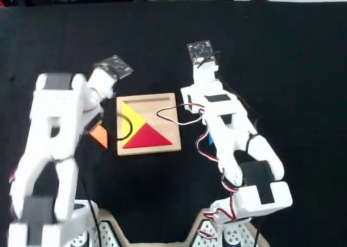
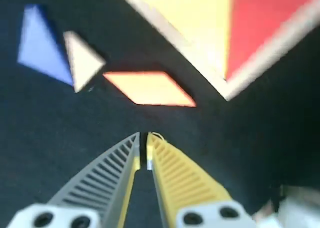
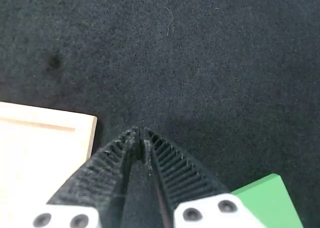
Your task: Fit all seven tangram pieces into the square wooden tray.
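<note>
The square wooden tray (image 1: 162, 102) lies mid-table holding a yellow triangle (image 1: 132, 118) and a red triangle (image 1: 147, 137). In the left wrist view my left gripper (image 2: 143, 138) is shut and holds nothing. It hovers just short of an orange parallelogram (image 2: 150, 87) beside the tray's corner (image 2: 227, 90). Past that lie a cream triangle (image 2: 82, 60) and a blue triangle (image 2: 42, 45). From above, the orange piece (image 1: 99, 134) shows left of the tray. My right gripper (image 3: 139, 135) is shut and empty, over black cloth near a tray corner (image 3: 45, 153), with a green piece (image 3: 270, 203) close by.
Black cloth covers the whole table. A blue piece (image 1: 210, 140) peeks out under the right arm (image 1: 227, 122), right of the tray. The left arm (image 1: 54, 127) stands over the pieces left of the tray. A cable (image 1: 179, 119) loops over the tray's right part.
</note>
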`<move>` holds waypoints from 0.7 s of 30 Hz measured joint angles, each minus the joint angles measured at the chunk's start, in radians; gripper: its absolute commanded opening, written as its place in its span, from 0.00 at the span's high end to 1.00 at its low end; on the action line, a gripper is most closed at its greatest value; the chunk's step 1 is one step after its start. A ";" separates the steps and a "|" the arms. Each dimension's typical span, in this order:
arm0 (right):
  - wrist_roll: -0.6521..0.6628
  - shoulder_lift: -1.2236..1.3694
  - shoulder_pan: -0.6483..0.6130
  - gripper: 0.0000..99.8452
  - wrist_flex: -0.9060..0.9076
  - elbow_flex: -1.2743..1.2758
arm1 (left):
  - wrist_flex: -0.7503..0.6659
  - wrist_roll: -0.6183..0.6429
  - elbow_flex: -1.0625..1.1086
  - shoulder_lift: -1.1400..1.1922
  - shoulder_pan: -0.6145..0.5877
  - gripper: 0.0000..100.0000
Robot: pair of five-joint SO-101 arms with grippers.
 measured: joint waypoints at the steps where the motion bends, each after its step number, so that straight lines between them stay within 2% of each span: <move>1: 0.000 0.000 0.000 0.99 0.000 0.000 | -0.046 0.054 0.060 -0.031 -0.011 0.97; 4: 0.000 0.000 0.000 0.99 0.000 0.000 | -0.137 0.233 0.184 -0.080 -0.029 0.97; 9: 0.000 0.000 0.000 0.99 0.000 0.000 | -0.173 0.569 0.227 -0.087 -0.031 0.96; 13: 0.000 0.000 0.000 0.99 0.000 0.000 | -0.173 0.876 0.233 -0.074 -0.018 0.84; 16: 0.000 0.000 0.000 0.99 0.000 0.000 | -0.176 1.077 0.245 -0.014 -0.018 0.81; 18: 0.000 0.000 0.000 0.99 0.000 0.000 | -0.184 1.140 0.245 0.043 -0.018 0.83; 21: 0.000 0.000 0.000 0.99 0.000 0.000 | -0.218 1.149 0.245 0.135 -0.018 0.85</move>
